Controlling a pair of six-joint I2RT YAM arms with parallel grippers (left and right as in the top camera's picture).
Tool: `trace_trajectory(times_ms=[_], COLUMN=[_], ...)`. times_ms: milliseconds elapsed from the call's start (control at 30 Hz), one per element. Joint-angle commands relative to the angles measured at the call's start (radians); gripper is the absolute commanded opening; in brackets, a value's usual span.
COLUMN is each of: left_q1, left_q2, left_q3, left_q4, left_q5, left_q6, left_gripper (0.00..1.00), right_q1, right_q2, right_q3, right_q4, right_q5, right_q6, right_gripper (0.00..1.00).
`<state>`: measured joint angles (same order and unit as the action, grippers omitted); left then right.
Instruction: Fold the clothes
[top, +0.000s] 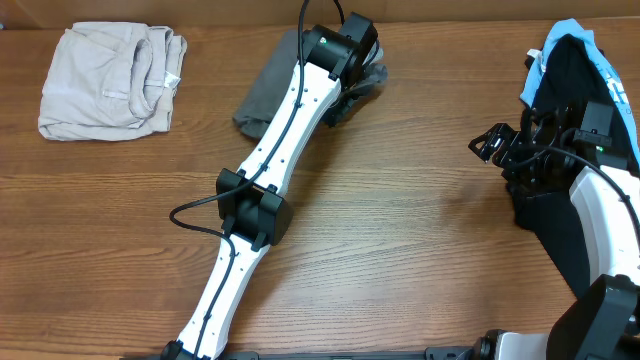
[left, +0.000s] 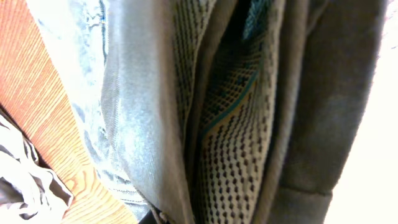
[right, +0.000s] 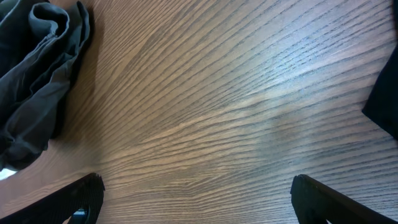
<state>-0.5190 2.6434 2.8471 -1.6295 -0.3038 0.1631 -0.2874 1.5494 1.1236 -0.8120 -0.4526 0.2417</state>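
Upper centre, left gripper (top: 358, 72), jaws clamped on grey shorts (top: 262, 100), seems to be starting a fold; right gripper (top: 492, 143), jaws apart, should take another edge.

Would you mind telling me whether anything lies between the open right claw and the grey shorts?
Nothing visible does: only bare table separates the right claw from the grey shorts. The left arm lies across the shorts, and the left claw is shut, apparently pinching their fabric.

Beige folded garment (top: 105, 82) top left; black garment (top: 565, 80), blue cloth (top: 572, 30) right.
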Motion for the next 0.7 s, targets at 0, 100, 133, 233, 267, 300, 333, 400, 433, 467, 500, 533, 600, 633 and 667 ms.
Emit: trace_trajectory(times_ms=[0,100,133,233,267,300,333,400,433,467,500,533,600,633,667], left_q1=[0.003,0.004,0.005,0.011,0.015,0.02,0.027,0.047,0.06,0.07,0.083,0.099,0.13,0.144,0.159], left_q2=[-0.009,-0.009,-0.01,-0.022,-0.031,-0.042,-0.059,-0.095,-0.117,-0.134,-0.152,-0.172,-0.2,-0.208,-0.215], left_q3=[0.031,0.031,0.031,0.031,0.031,0.031,0.031,0.031,0.031,0.031,0.031,0.031,0.031,0.031,0.031], left_q4=[-0.005,-0.013,-0.013,-0.021,-0.024,-0.025,-0.024,-0.021,-0.019,-0.018,-0.015,-0.012,-0.003,0.0,0.002], left_q5=[-0.045,-0.074,-0.073,-0.08,-0.092,-0.106,-0.12,-0.122,-0.122,-0.122,-0.122,-0.121,-0.109,-0.102,-0.095], left_q6=[-0.006,-0.002,-0.003,-0.003,-0.003,-0.003,-0.003,-0.003,-0.003,-0.003,-0.003,-0.005,-0.007,-0.007,-0.007], left_gripper=[0.04,0.04,0.04,0.04,0.04,0.04,0.04,0.04,0.04,0.04,0.04,0.04,0.04,0.04,0.04], right_q1=[0.0,0.0,0.0,0.0,0.0,0.0,0.0,0.0,0.0,0.0,0.0,0.0,0.0,0.0,0.0], right_q2=[-0.002,-0.002,-0.002,-0.002,-0.002,-0.002,-0.002,-0.002,-0.002,-0.002,-0.002,-0.002,-0.002,-0.002,-0.002], right_q3=[0.003,0.003,0.003,0.003,0.003,0.003,0.003,0.003,0.003,0.003,0.003,0.003,0.003,0.003,0.003], right_q4=[0.002,0.002,0.002,0.001,0.001,0.0,0.0,0.002,0.002,0.002,0.002,0.002,0.002,0.002,0.002], right_q5=[0.003,0.003,0.003,0.003,0.003,0.003,0.003,0.003,0.003,0.003,0.003,0.003,0.002,0.003,0.003], right_q6=[-0.003,-0.003,-0.003,-0.003,-0.003,-0.003,-0.003,-0.003,-0.003,-0.003,-0.003,-0.003,-0.003,-0.003,-0.003], right_gripper=[1.0,1.0,1.0,1.0,1.0,1.0,1.0,1.0,1.0,1.0,1.0,1.0,1.0,1.0,1.0])
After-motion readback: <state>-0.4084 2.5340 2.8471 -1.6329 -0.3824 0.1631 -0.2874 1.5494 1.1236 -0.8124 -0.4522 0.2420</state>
